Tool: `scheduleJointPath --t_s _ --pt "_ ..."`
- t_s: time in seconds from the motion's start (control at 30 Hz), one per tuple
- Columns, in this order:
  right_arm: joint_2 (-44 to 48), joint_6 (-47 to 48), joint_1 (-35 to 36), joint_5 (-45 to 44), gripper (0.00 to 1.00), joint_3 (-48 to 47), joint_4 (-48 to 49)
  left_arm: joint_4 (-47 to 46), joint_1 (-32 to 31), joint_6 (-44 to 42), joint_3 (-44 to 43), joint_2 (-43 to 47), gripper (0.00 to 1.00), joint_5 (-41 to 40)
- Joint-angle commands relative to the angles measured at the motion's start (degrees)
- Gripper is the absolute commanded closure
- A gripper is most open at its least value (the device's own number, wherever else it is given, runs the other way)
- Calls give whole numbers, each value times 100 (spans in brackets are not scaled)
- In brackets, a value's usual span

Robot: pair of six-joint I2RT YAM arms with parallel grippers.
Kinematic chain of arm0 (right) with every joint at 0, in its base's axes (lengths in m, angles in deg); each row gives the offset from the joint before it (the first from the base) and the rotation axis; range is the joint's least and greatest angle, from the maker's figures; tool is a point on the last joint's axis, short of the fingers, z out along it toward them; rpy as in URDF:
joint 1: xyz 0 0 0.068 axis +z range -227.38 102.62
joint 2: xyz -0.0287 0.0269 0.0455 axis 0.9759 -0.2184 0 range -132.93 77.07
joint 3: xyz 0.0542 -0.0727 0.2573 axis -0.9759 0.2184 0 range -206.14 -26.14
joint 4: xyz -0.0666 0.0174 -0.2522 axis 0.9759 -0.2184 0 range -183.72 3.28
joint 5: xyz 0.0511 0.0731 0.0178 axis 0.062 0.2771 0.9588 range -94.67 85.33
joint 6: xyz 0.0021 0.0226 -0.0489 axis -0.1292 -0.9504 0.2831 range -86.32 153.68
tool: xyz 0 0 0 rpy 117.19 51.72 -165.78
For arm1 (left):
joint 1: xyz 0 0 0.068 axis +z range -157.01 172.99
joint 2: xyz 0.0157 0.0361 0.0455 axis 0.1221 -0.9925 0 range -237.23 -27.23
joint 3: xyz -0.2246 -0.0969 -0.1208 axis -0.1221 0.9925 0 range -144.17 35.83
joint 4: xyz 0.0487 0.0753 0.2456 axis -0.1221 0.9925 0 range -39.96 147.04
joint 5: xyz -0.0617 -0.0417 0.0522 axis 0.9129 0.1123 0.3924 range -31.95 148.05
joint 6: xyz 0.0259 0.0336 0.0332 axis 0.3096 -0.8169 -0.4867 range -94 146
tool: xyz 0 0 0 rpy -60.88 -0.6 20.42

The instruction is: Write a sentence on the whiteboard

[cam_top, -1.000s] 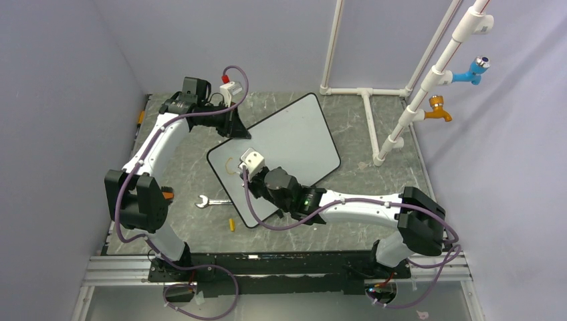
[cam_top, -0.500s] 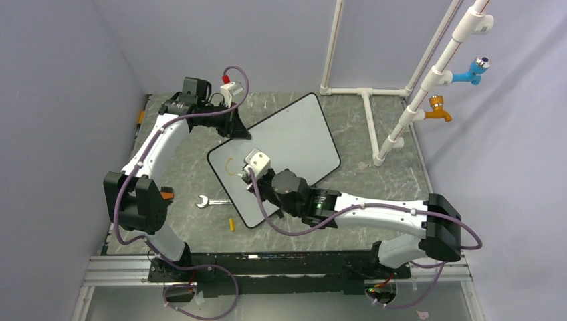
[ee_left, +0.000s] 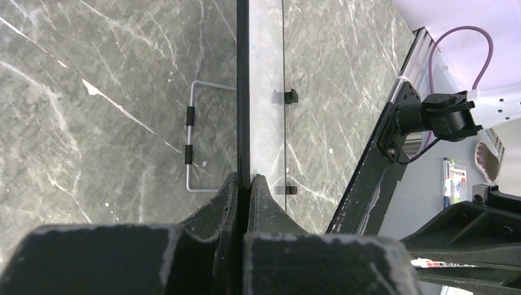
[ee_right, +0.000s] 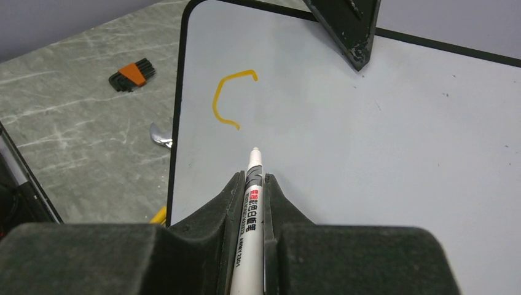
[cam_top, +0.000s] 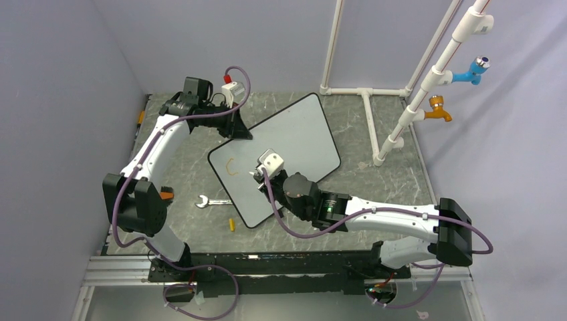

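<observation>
- At the middle of the grey marble table, in the top view, the whiteboard lies flat and skewed, its long axis running from 8 to 2 o'clock.
- The left gripper is pinched tight on the board's thin black rim; from above, that grip sits on the board's 10 o'clock edge, near the far-left corner.
- The right gripper is clamped around a white marker, whose tip points toward 12 o'clock in the right wrist view.
- The only writing on the board is one orange stroke, shaped like a letter C, near the board's left edge.
- The marker tip lies close to that stroke, at its 5 o'clock; it does not touch the surface.
- A wrench rests on the table just off the board's 8 o'clock side, with a small yellow piece at the wrench's 5 o'clock.
- A folded hex-key set lies on the table, at 10 o'clock of the stroke in the right wrist view.
</observation>
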Motion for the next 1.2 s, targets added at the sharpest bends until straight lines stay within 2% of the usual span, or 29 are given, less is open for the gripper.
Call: scheduleJointPath --t_s 0.0,0.33,1.17 --pt "118 36 -50 -260 100 -61 332 -25 -102 -440 28 138 100 -557" --pt "-360 172 -363 111 100 -611 473 -14 -118 -448 27 168 100 -593" --pt "-1096 -66 -752 615 100 -1001 761 -3 -131 -461 44 194 100 -616"
